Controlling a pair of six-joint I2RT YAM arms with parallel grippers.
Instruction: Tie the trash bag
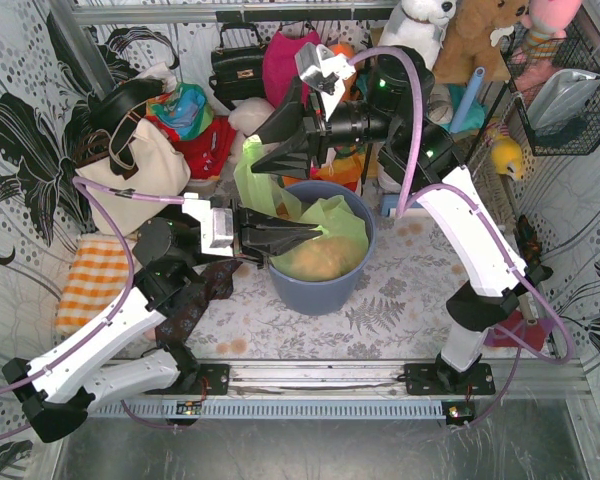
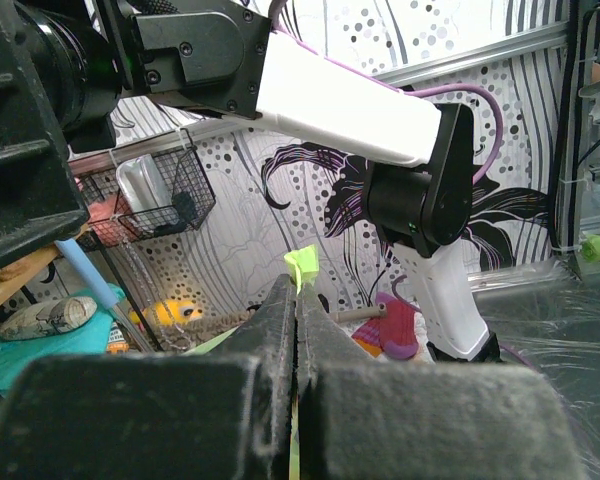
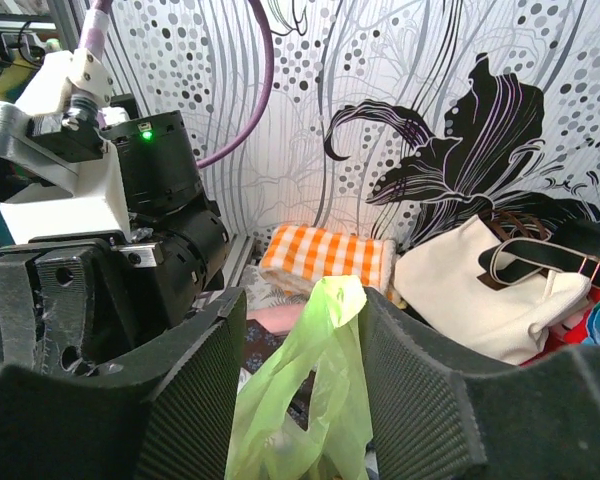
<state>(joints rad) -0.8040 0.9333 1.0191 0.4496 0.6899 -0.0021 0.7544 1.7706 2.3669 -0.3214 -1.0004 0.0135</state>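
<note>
The lime-green trash bag point(image 1: 332, 222) lines a blue-grey bin point(image 1: 320, 290), and tan crumpled paper point(image 1: 320, 258) shows through it. My left gripper point(image 1: 315, 232) reaches in from the left over the bin's rim and is shut on a thin fold of the bag; in the left wrist view point(image 2: 299, 280) a green tip point(image 2: 302, 264) pokes out past the closed jaws. My right gripper point(image 1: 258, 160) hangs at the bin's far left, open. A raised handle loop of the bag point(image 3: 325, 370) stands loose between its ribbed pads point(image 3: 420, 370), leaning on the right one.
A white tote bag point(image 1: 145, 170) and an orange checked cloth point(image 1: 95, 280) lie to the left. A dark cloth point(image 1: 195, 295) sits by the left arm. Handbags, a magenta bag point(image 1: 285, 60) and plush toys point(image 1: 470, 30) crowd the back; a wire basket point(image 1: 570, 100) hangs at the right.
</note>
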